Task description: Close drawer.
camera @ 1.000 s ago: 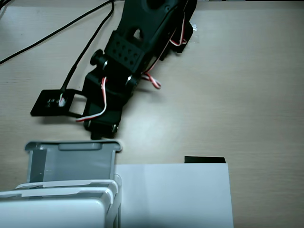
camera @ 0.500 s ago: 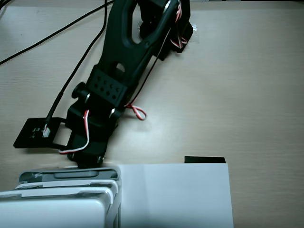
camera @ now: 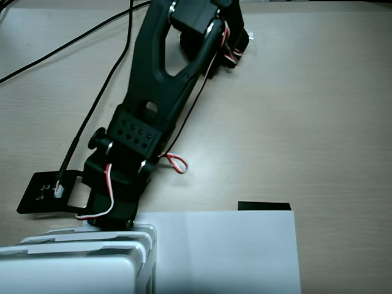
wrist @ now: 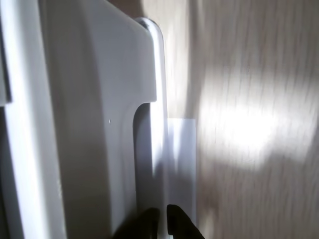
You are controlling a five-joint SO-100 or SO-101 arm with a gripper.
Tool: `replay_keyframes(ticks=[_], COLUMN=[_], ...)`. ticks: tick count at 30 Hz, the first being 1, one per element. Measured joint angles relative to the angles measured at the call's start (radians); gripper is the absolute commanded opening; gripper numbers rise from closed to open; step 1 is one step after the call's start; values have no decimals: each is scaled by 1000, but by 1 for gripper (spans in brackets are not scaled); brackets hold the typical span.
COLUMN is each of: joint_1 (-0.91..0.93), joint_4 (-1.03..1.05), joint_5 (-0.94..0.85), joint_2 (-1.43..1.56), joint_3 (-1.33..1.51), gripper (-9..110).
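Observation:
The drawer (wrist: 99,99) fills the left half of the wrist view, its grey front seen close up, with a rounded lip and a slot-like handle opening. It sits in the white cabinet (wrist: 20,149). My gripper (wrist: 163,223) is at the bottom edge. One black fingertip is in the handle slot and the other is outside the lip, nearly closed on the lip's thin edge. In the fixed view the cabinet (camera: 61,269) is at the bottom left. The gripper (camera: 116,223) presses down at the drawer front (camera: 146,245), its jaws hidden by the arm.
A white sheet of paper (camera: 226,251) lies on the wooden table right of the cabinet and also shows in the wrist view (wrist: 182,164). A small black strip (camera: 263,206) lies at the paper's far edge. Black cables (camera: 61,43) run across the table's top left.

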Motion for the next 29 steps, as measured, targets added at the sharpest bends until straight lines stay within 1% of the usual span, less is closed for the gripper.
replay_keyframes(ticks=[7,11,16,24,29], joint_1=[-2,5,38,110,149], joint_4=[94,135,146,249,256], joint_5=[5,5,-28,-54,-87], joint_2=[2,83,308,653,793], joint_3=[-28,14,233,581,735], gripper=[0,0,0,0,0])
